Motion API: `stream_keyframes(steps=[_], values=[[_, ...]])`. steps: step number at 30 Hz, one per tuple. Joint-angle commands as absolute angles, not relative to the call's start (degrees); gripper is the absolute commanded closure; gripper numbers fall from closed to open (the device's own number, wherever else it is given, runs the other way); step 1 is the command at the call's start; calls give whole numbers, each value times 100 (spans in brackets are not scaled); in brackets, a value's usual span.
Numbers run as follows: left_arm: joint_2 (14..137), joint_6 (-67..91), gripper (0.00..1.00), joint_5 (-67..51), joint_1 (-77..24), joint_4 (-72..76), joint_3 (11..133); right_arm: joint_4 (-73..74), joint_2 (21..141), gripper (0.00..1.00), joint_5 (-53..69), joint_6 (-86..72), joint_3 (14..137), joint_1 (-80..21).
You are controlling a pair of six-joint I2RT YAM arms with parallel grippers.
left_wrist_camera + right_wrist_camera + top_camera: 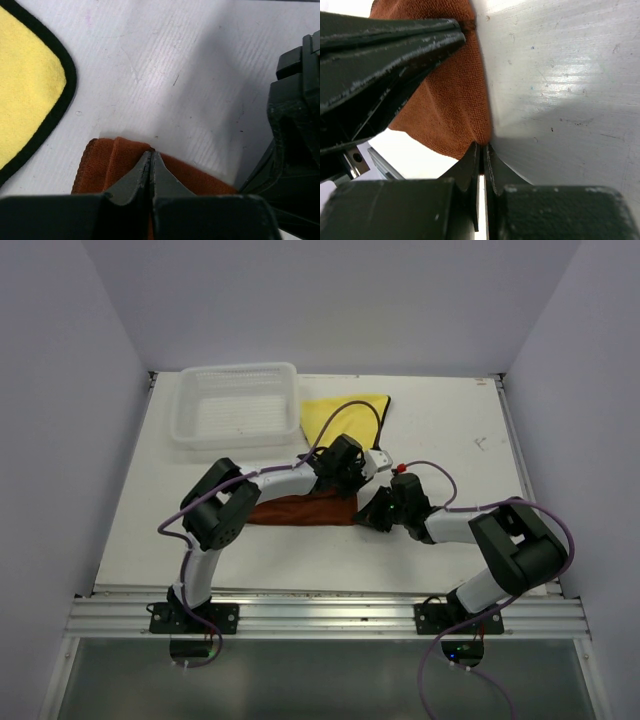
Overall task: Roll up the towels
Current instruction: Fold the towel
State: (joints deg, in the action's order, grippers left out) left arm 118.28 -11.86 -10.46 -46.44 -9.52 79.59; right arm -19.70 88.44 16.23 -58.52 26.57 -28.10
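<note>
Alu rail (320,615) at near edge, both arm bases bolted on it; arms reach fwd over the white table (460,430).

Far left: white mesh basket (238,440), upright, nothing seen in it.

L gripper (151,156): jaws pressed together, pinching a raised fold of the rust-brown towel (300,512) near its far edge. Cloth bunches up on both sides of the tips.

That towel lies mid-table as a long folded strip running left-right, btwn the two arms and partly under the L forearm.

Yellow towel (345,412) w/ dark hem lies flat at far centre, just right of the basket. It sits behind the rust-brown one and apart from it, bare table btwn them in L wrist view.

R gripper (484,146): jaws closed, tips nipping the right-hand edge of the rust-brown towel. It sits close beside the L gripper, whose dark fingers fill the upper left of R wrist view.
</note>
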Motion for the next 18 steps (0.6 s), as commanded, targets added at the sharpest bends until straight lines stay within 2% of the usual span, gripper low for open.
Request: stream_keyframes(steps=[1,18], values=[[11804,-1433,98,-581,-4641,-598,7927,-1749,8842,100,1600,-5775,2479,-2786],[11935,-1415,100,-185,-4632,-624,8402,-1811,8807,100,1617,-5783,2382,-2786]])
